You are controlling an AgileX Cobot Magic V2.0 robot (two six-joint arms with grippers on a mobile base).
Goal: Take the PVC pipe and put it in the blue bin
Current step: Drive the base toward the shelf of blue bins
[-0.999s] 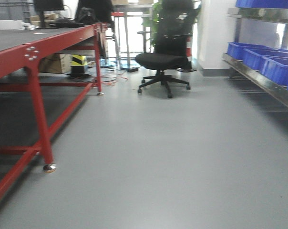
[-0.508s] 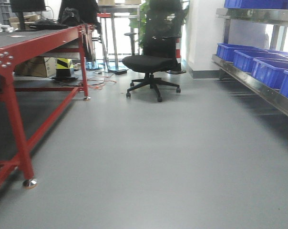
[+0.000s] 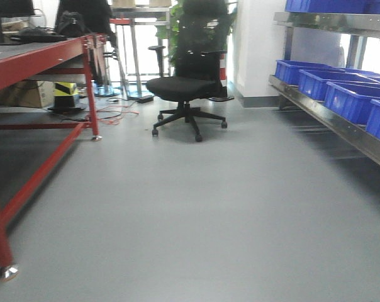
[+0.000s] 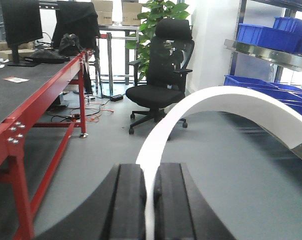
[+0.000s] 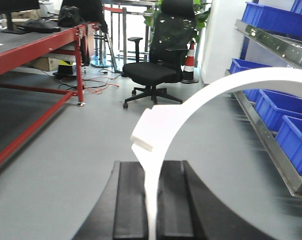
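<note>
1. Check the left grasp first. The left gripper (image 4: pixel 150 172) is clenched on a curved white PVC pipe (image 4: pixel 226 100). Both black pads (image 4: pixel 131 200) press on the pipe's lower end, and no gap shows on either side.
2. Note how the pipe lies. It rises from between the pads, then arcs up and over to the right. Its far end leaves the frame at the right edge, well out past the fingertips.
3. Check the right grasp. The right gripper (image 5: pixel 152 167) is likewise clamped on a white PVC bend (image 5: pixel 216 87). A stepped socket end (image 5: pixel 148 130) sits just above the pads. You cannot tell from these views whether the two arms hold one piece or two.
4. Treat the pick-up as done. The step in hand is judged to be the carry toward the bins. The front view shows only bare grey floor (image 3: pixel 209 207) ahead, with no arm or pipe in it.
5. Locate the target. The blue bins (image 3: pixel 350 97) stand in a row on the steel rack (image 3: pixel 328 123) to the right, well apart from both grippers. No bin lies under either pipe.
6. Plan the next move. It calls for bringing the base close to the rack and carrying a gripper over an open bin before release. Allow for the overhanging arc near the upper shelf (image 3: pixel 328 22).
7. Keep clear of the red workbench (image 3: pixel 39 60) on the left and the black office chair (image 3: pixel 180 85) farther down the aisle.
</note>
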